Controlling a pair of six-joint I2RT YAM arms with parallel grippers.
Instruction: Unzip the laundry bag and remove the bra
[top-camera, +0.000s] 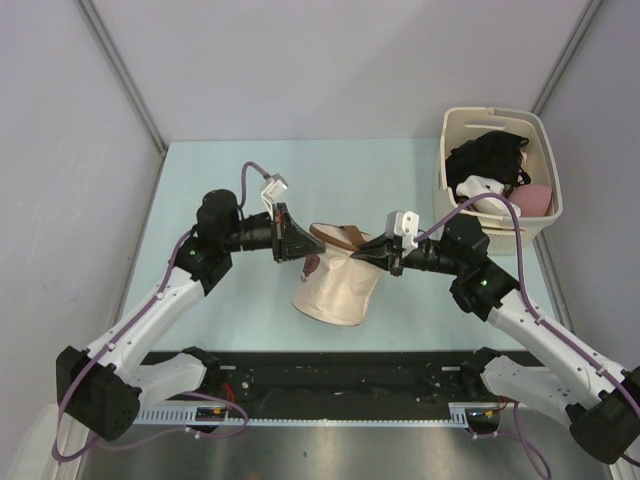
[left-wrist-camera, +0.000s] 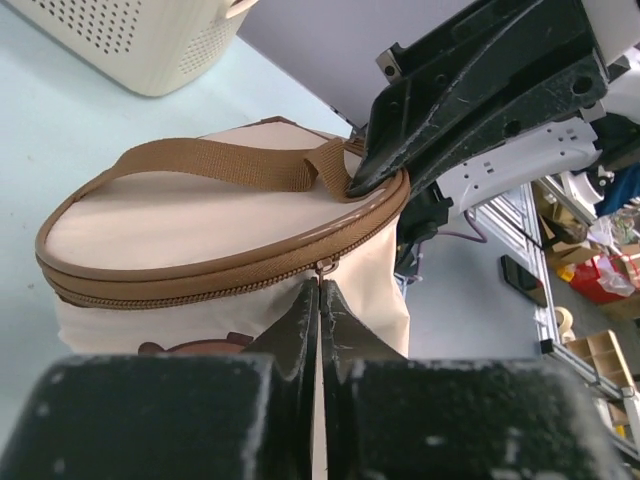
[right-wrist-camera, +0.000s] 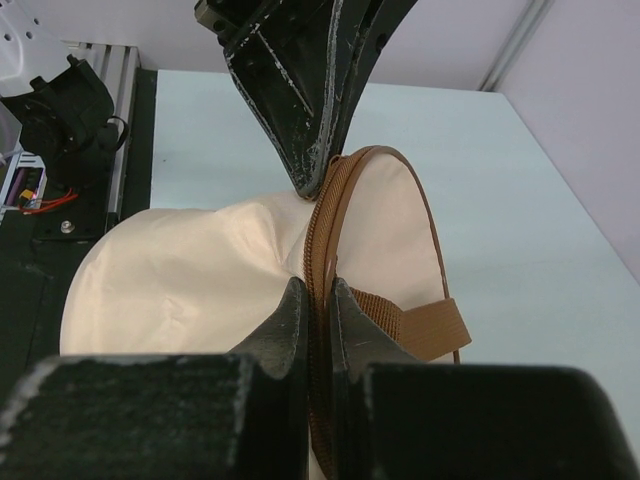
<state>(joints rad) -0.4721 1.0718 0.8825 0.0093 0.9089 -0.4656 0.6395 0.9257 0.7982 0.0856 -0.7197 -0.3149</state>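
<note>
The cream laundry bag (top-camera: 335, 290) is held upright mid-table, with its brown-trimmed lid facing up. Its zipper (left-wrist-camera: 180, 285) looks closed. My left gripper (top-camera: 303, 248) is shut at the zipper pull (left-wrist-camera: 323, 267), fingertips pinched right below the slider (left-wrist-camera: 320, 287). My right gripper (top-camera: 362, 255) is shut on the bag's brown zipper rim (right-wrist-camera: 325, 220) on the opposite side (right-wrist-camera: 312, 288). A brown webbing handle (left-wrist-camera: 230, 160) crosses the lid. The bra is hidden.
A rigid cream plastic basket (top-camera: 497, 120) stands at the back right, holding dark clothes (top-camera: 490, 155) and something pink (top-camera: 538, 200). It also shows in the left wrist view (left-wrist-camera: 140, 40). A black rail (top-camera: 330, 370) runs along the table's near edge.
</note>
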